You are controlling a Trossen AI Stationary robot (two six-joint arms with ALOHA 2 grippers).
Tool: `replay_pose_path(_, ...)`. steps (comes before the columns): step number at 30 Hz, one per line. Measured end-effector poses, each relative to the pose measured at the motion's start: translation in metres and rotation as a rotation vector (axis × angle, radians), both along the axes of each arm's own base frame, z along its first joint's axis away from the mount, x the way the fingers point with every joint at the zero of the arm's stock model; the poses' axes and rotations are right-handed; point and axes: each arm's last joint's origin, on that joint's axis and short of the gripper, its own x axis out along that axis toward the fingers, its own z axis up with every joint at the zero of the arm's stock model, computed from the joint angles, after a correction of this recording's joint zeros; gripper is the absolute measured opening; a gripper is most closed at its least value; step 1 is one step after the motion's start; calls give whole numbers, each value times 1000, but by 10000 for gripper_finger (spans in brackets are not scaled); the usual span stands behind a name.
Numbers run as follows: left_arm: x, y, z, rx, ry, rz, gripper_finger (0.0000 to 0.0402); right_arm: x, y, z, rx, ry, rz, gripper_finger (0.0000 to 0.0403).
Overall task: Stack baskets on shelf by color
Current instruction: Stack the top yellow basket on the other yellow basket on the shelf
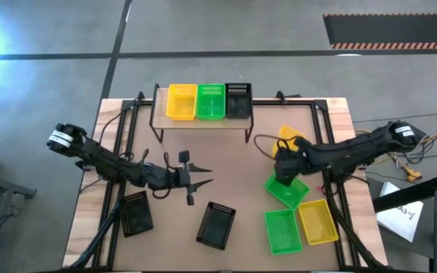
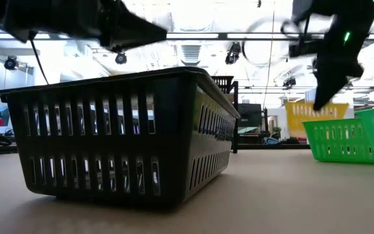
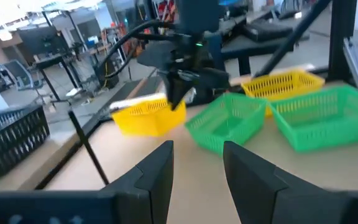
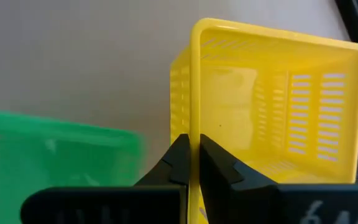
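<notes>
Right wrist view shows you the right gripper [image 4: 193,163] pinched on the rim of a yellow basket [image 4: 272,106], lifted near the bench's right edge. Your left gripper [image 1: 192,184] hovers empty, fingers spread, mid-bench. On the shelf [image 1: 158,120] at the far edge sit one yellow, one green, one black; six baskets remain to be stacked.

We see the wooden surface [image 1: 234,163] filling the frame's middle. The shelf [image 1: 202,121] at upper centre carries yellow, green and black baskets. Two black baskets [image 1: 217,225] lie lower left; two green [image 1: 282,230] and one yellow [image 1: 317,221] lower right.
</notes>
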Motion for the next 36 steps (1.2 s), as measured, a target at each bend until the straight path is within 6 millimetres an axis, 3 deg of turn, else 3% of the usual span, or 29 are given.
replay_pose_path(8,7,-15,24,109,-54,-44,125,0,76,43,1,-132,502,9)
replay_pose_path(12,7,-25,33,145,-74,-74,125,9,106,46,-25,-224,811,9)
replay_pose_path(15,6,-31,37,143,-85,-94,125,23,118,38,-46,-287,1035,9)
replay_pose_path(18,4,-39,40,158,-87,-103,125,44,114,24,-147,-324,1120,9)
replay_pose_path(23,-11,-51,50,164,-42,55,125,85,80,3,-242,-288,1083,9)
replay_pose_path(29,-34,-60,59,127,-8,201,125,138,37,-20,-158,-331,1127,9)
replay_pose_path(36,-45,-54,51,-3,65,221,125,195,15,-40,-181,-317,1085,48)
